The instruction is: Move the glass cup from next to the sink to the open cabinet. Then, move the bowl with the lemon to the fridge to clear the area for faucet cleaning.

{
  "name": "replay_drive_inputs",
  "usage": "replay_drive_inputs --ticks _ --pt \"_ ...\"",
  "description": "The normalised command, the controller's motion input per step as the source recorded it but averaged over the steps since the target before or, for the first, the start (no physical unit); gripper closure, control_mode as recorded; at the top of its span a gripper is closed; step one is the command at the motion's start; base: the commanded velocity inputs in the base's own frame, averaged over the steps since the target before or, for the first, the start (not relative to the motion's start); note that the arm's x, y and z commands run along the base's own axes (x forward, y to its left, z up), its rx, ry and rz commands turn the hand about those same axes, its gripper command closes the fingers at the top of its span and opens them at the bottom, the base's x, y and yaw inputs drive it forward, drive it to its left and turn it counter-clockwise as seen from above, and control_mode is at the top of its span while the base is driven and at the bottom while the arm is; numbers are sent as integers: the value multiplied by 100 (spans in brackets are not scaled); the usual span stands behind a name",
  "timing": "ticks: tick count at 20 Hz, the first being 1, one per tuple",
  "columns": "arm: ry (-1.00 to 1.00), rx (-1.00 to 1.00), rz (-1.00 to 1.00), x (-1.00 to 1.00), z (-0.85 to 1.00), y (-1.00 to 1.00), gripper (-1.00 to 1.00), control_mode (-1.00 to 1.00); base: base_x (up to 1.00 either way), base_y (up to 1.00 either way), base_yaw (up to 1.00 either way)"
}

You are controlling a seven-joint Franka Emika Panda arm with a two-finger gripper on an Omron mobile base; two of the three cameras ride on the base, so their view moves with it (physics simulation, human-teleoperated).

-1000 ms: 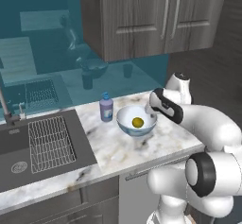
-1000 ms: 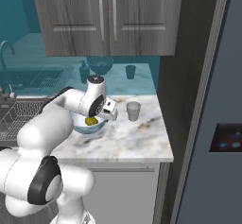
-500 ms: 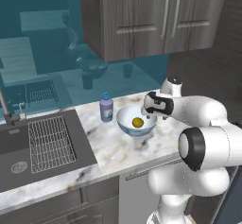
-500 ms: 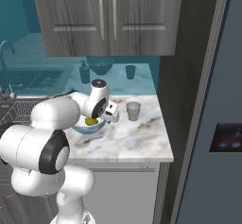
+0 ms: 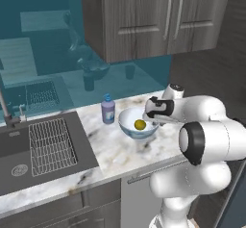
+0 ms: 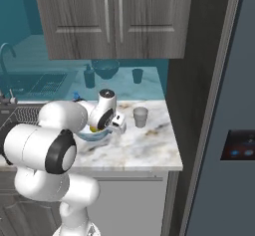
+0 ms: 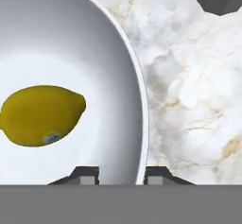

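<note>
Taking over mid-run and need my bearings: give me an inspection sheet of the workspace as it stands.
Surface: marble counter, sink with wire rack at its left end.
Job's things: bowl on the counter, lemon inside; glass cup upright on the counter, right of the bowl; wall cabinet doors look closed; fridge at right.
Clutter: blue soap bottle beside the bowl.
Grippers: gripper open, fingertips astride the bowl's rim.
Cables: nothing seen.
Surroundings: teal backsplash.
</note>
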Motion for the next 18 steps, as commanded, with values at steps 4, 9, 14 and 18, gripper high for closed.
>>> replay_drive_inputs --ticks 4,9,14,18 --pt "-6 0 -5 -12 23 0 100 -100 0 0 0" --pt "-20 1 -22 -39 96 2 100 -100 0 0 0" --pt "-26 9 -30 -68 100 -1 100 -100 0 0 0" --pt "-19 17 -35 -80 100 -8 100 -100 0 0 0"
